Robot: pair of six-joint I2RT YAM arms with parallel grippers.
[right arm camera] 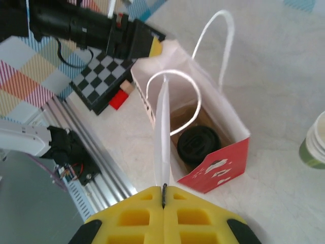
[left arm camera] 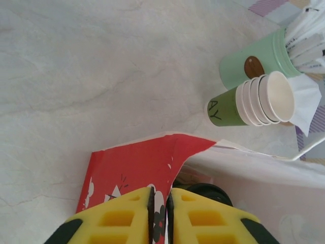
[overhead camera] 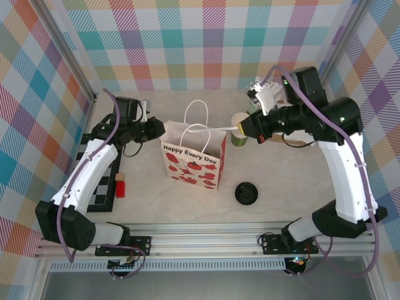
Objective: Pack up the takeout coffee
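Note:
The takeout coffee stands inside the white paper bag (overhead camera: 194, 164), where its round black lid (right arm camera: 198, 144) faces up; the lid's edge (left arm camera: 205, 191) also peeks past the bag wall, and the green cup body is hidden. My left gripper (overhead camera: 161, 130) (left arm camera: 160, 201) is shut on the bag's left rim, over the red printed side (left arm camera: 137, 162). My right gripper (overhead camera: 242, 129) (right arm camera: 164, 190) is shut on a thin white stick that reaches to the bag. Both bag handles are free.
A stack of lidless green cups (overhead camera: 239, 128) (left arm camera: 254, 99) and a mint canister of sachets (left arm camera: 254, 63) stand right of the bag. A loose black lid (overhead camera: 247, 192) lies in front. A checkerboard (overhead camera: 100, 181) and a red block (overhead camera: 120, 186) sit at the left.

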